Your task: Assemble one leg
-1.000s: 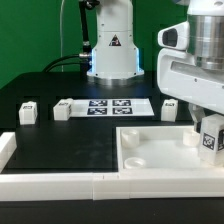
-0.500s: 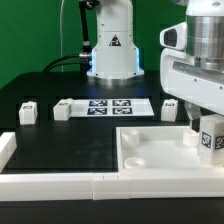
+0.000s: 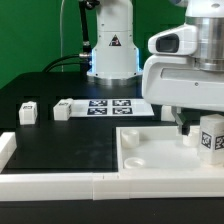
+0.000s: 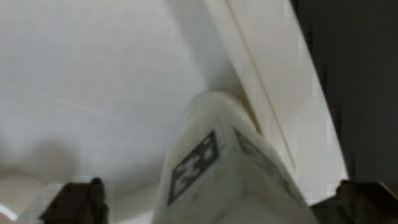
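The arm is lowered over the white panel [image 3: 150, 150] at the exterior view's right. The pincer [image 4: 228, 205] is seen spread, the leg [image 4: 221, 160] between its fingertips with gaps on both sides. The leg is seen upright beside the panel's raised edge. Open black surface [image 3: 70, 140] is seen toward the exterior view's left.

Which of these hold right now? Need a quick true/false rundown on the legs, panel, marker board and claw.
1. A first leg and a second leg stand on the black table, off the panel. True.
2. The marker board lies on the panel. False: it lies on the table, behind the panel.
3. The claw hangs over the panel. True.
4. The third leg, at the claw, has no marker. False: a black-and-white marker shows on its side.
5. The claw clamps the third leg. False: the wrist view shows gaps on both sides.
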